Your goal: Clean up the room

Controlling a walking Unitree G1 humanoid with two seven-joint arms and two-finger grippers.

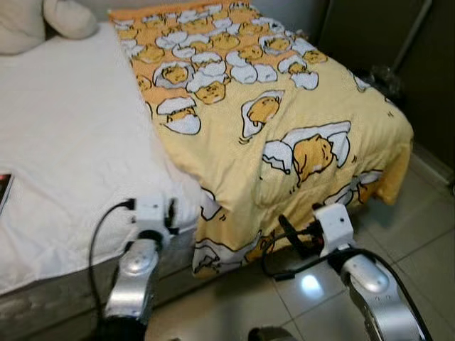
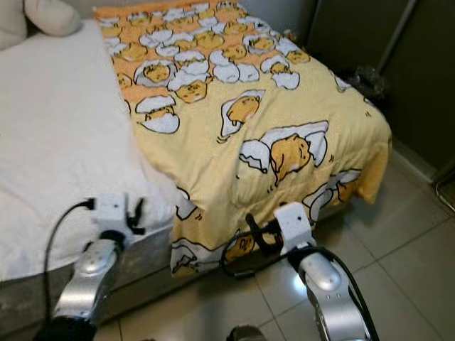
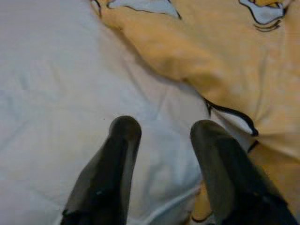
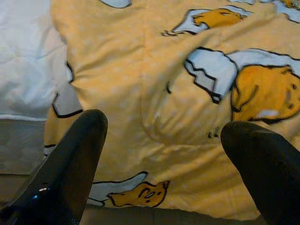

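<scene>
Nearest the robot, the floor (image 1: 398,234) of pale glossy tiles ran up to the foot of the bed (image 1: 64,291). The right gripper (image 4: 164,140) hung just off the bed's foot, its two fingers (image 4: 70,159) spread wide before the fold of quilt (image 1: 284,128) that draped over the edge toward the tiles. The left gripper (image 3: 159,136) hovered over the bed's near edge, fingers (image 3: 117,159) parted, above the white sheet (image 1: 64,142) right where the quilt's edge met it. The yellow quilt, printed with egg cartoons, covered the right half of the bed from foot to head, rumpled and hanging down at the foot; the sheet lay bare over the left half. At the bed's left edge a dark flat thing (image 1: 3,188) peeked in. Farthest off, at the head of the bed, sat pale pillows (image 1: 43,18).
</scene>
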